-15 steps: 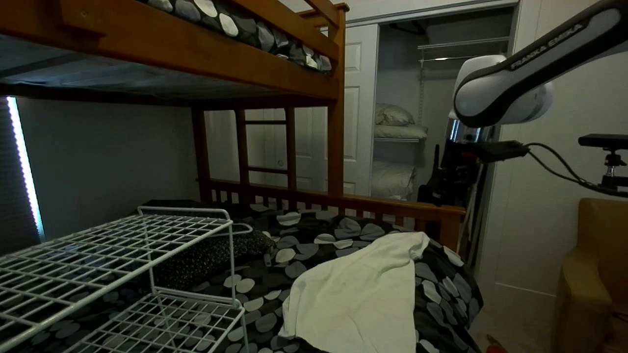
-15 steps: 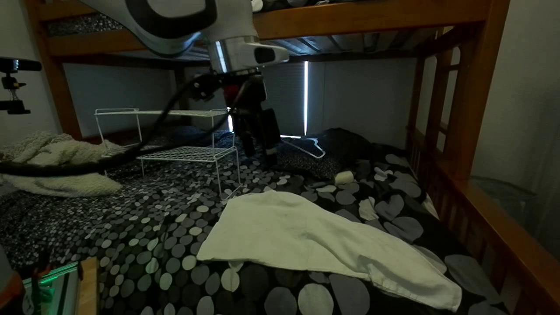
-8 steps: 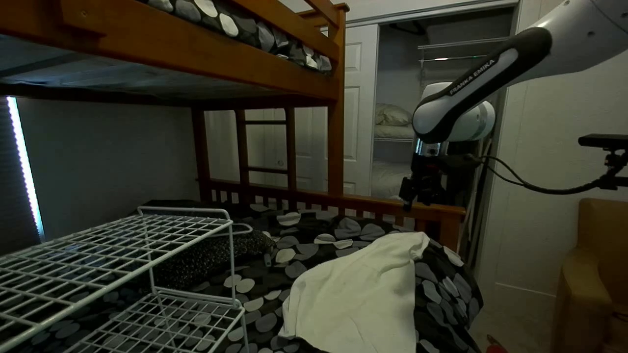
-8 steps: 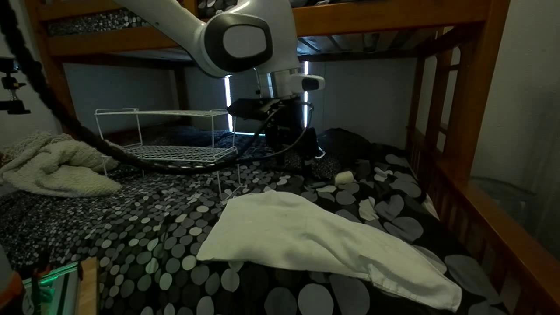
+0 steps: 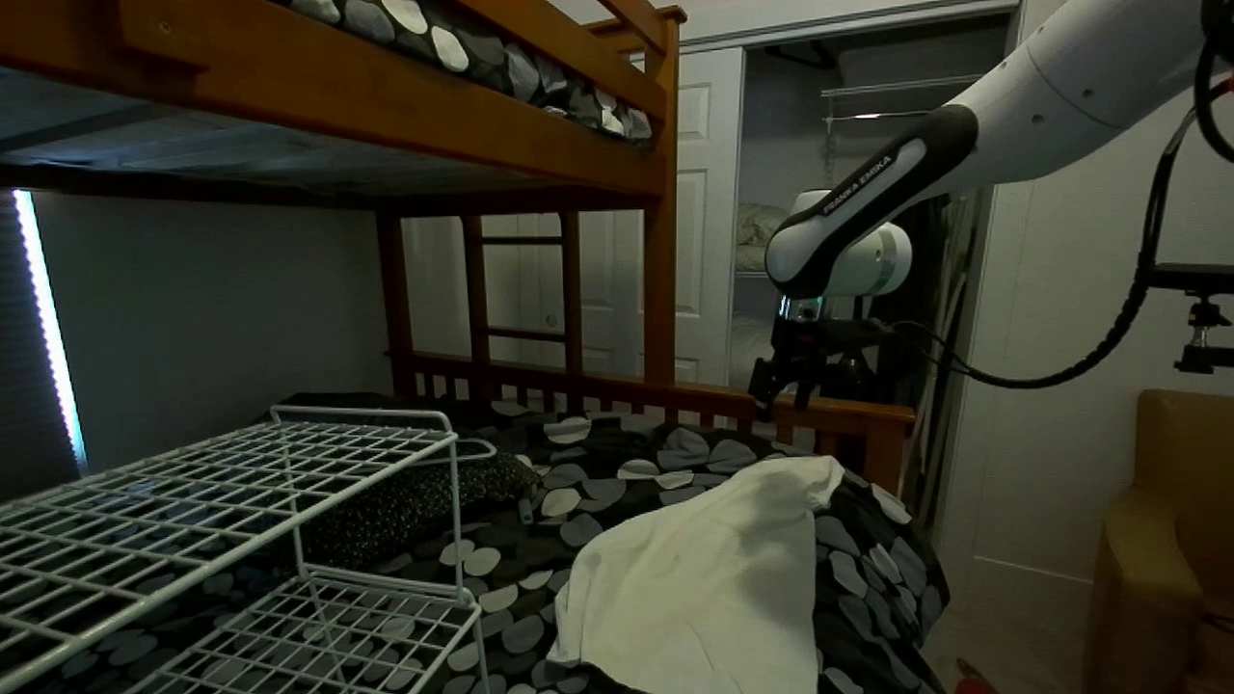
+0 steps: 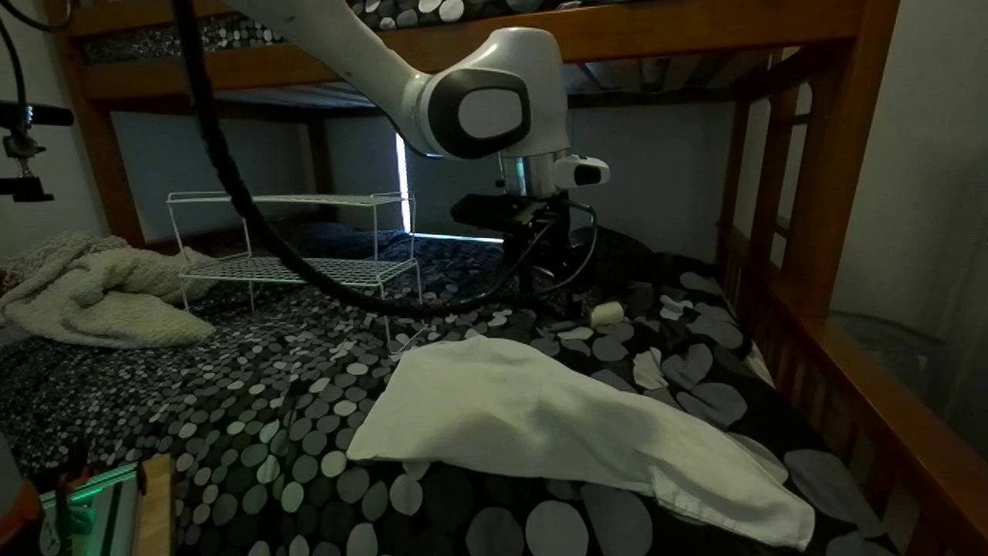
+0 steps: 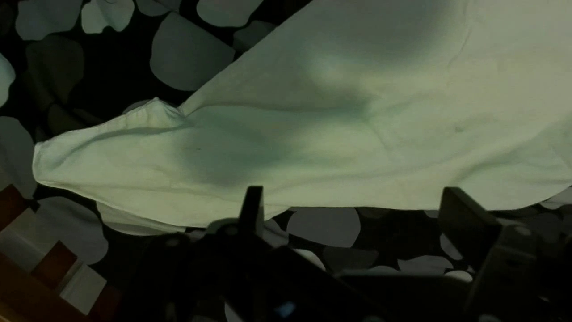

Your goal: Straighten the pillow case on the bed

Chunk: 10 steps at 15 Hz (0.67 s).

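The black two-fingered hand (image 7: 351, 191) hangs spread wide, holding nothing, over the dark pebble-printed bedding (image 6: 285, 386)!
Danger here: the wrinkled cream-white cloth pillow case (image 6: 540, 417) looks so thin that a deep pinch could snatch bedding too. It's below the hand, apart, its edge showing between the fingers (image 7: 253, 208).

Lower centre, the cream pillow case (image 6: 525, 409) lies on the bed (image 6: 270, 386) (creased toward its right end); near mid-frame hangs the gripper (image 6: 549, 298), with a white wire rack (image 6: 332, 201) further left.
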Available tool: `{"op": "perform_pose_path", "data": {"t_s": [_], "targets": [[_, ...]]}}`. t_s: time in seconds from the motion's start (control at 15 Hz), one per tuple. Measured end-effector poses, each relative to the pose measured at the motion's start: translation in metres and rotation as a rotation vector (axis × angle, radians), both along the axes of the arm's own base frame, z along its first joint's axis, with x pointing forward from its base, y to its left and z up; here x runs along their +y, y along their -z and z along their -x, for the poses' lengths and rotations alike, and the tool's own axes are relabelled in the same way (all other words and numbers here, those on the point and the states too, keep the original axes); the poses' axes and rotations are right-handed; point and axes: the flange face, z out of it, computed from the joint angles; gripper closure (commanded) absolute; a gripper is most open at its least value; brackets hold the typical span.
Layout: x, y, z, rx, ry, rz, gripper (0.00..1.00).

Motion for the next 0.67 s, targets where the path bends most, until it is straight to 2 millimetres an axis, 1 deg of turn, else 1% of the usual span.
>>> {"op": "perform_pose_path", "data": {"t_s": [0.13,0.67], "targets": [[-0.0003,0.0038,-0.0057,0.003,0.0,0.0,0.0],[0.0011,0.0034,-0.0104,-0.009,-0.003,0.003,0.0]]}}
